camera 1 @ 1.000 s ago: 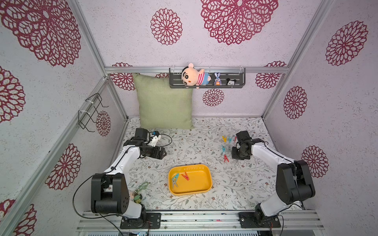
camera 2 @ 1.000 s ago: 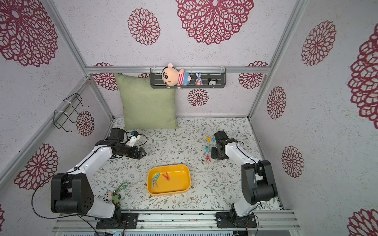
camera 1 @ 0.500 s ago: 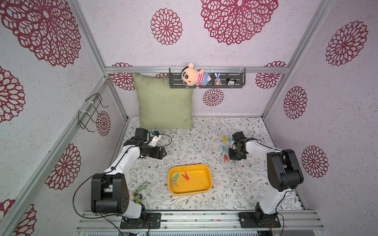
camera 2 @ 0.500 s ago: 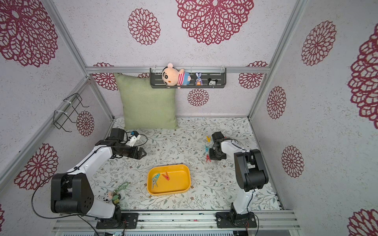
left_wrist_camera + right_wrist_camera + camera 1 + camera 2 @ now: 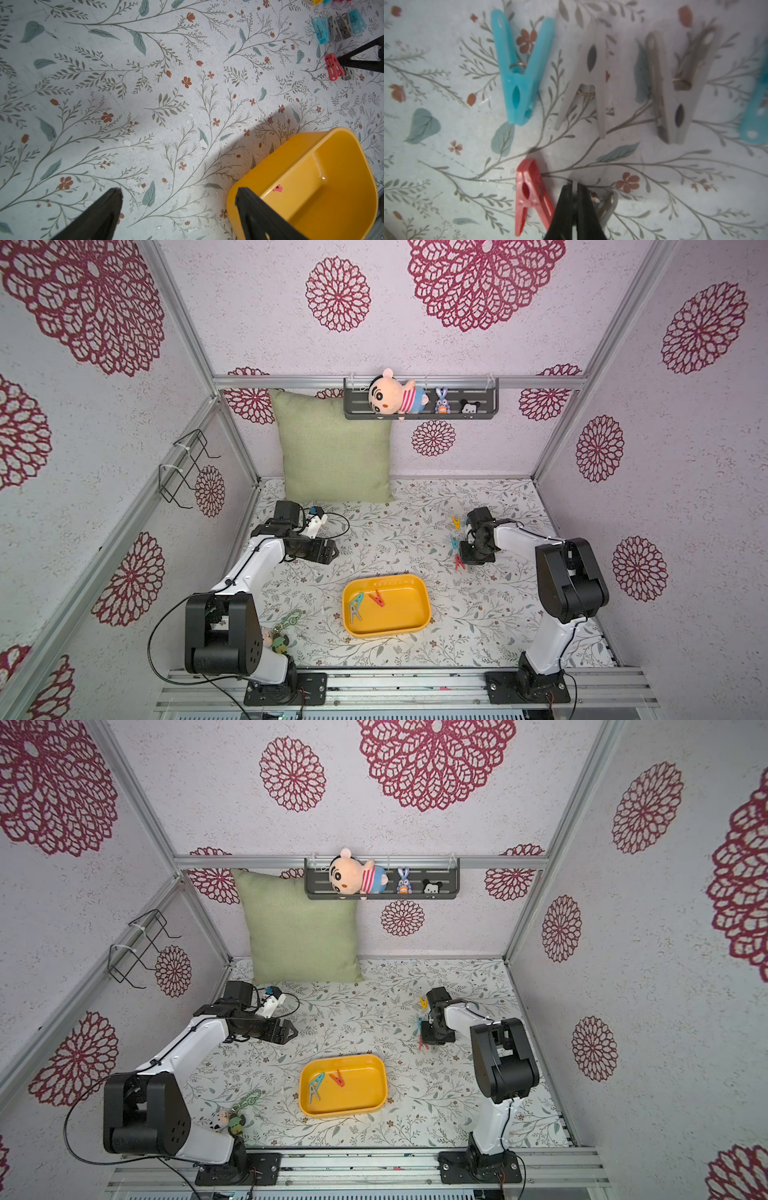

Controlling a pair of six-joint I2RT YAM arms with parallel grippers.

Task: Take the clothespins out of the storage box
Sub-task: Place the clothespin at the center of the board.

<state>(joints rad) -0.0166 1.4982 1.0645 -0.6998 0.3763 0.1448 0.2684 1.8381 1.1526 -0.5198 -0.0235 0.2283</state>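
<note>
The yellow storage box (image 5: 409, 612) (image 5: 361, 1094) sits front-centre on the floral mat, and one corner (image 5: 332, 182) shows in the left wrist view. Three clothespins lie in it, a teal one, a grey one (image 5: 355, 606) and a red one (image 5: 377, 598). Several more lie on the mat at the right: yellow (image 5: 456, 523), teal (image 5: 521, 72), two grey (image 5: 589, 79) and red (image 5: 529, 195). My right gripper (image 5: 468, 559) (image 5: 575, 188) is low over the mat beside the red one, shut on a grey clothespin (image 5: 607, 205). My left gripper (image 5: 332, 549) (image 5: 178, 191) hangs open and empty, left of the box.
A green pillow (image 5: 336, 448) leans on the back wall under a dark shelf (image 5: 419, 414) holding toys. A green-chained keychain charm (image 5: 286, 626) lies by the left arm's base. A wire rack (image 5: 183, 472) hangs on the left wall.
The right arm's elbow has swung inward and its gripper has shifted slightly left, staying shut by the pegs on the mat. The left arm has not moved.
</note>
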